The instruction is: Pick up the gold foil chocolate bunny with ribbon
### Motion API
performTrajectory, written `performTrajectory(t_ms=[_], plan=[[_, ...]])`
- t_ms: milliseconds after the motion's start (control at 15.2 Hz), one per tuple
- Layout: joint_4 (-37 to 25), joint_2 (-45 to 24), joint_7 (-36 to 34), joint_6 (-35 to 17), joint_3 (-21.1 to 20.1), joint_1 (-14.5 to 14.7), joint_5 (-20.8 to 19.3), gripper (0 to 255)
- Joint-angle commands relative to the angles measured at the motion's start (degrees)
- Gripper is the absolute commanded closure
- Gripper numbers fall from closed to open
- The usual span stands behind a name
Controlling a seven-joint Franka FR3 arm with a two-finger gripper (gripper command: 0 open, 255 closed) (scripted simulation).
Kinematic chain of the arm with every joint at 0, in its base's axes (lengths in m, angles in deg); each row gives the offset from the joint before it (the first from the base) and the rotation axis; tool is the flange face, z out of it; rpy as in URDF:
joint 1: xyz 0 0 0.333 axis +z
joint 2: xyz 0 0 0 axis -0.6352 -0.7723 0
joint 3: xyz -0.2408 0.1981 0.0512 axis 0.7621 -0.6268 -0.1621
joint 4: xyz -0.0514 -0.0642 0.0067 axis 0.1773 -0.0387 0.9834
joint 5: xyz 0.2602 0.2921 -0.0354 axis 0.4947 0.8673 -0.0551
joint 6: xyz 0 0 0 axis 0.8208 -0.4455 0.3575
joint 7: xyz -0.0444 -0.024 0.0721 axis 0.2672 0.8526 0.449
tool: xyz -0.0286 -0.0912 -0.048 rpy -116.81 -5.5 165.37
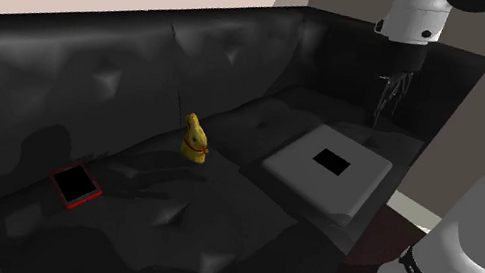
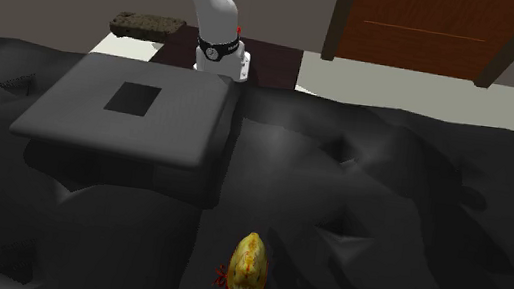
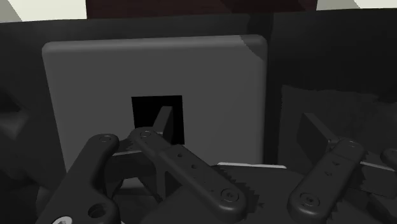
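Observation:
The gold foil bunny (image 1: 194,140) with a red ribbon at its neck stands upright on the black sofa seat (image 1: 215,227). In the second exterior view the bunny (image 2: 247,273) is at the bottom middle. My gripper (image 1: 387,106) hangs high over the sofa's far corner, well off to the shoulder view's right of the bunny and beyond the grey slab. In the wrist view the gripper (image 3: 264,197) is open, its fingers (image 3: 213,184) apart with nothing between them, pointing down at the grey slab (image 3: 216,76).
A flat grey square slab (image 1: 332,166) with a black square in its middle lies on the seat between bunny and arm. A red-edged black tablet (image 1: 76,185) lies at the shoulder view's left. The arm's base (image 2: 218,48) and a brown door (image 2: 430,29) are behind the sofa.

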Motion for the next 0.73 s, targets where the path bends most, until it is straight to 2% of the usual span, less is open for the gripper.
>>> performTrajectory(t_ms=[0, 660], plan=[[0.0, 0.0, 0.0, 0.0, 0.0, 0.0, 0.0, 0], [0.3, -13.27, -5.58, -21.67, -8.53, 2.21, 1.79, 0]])
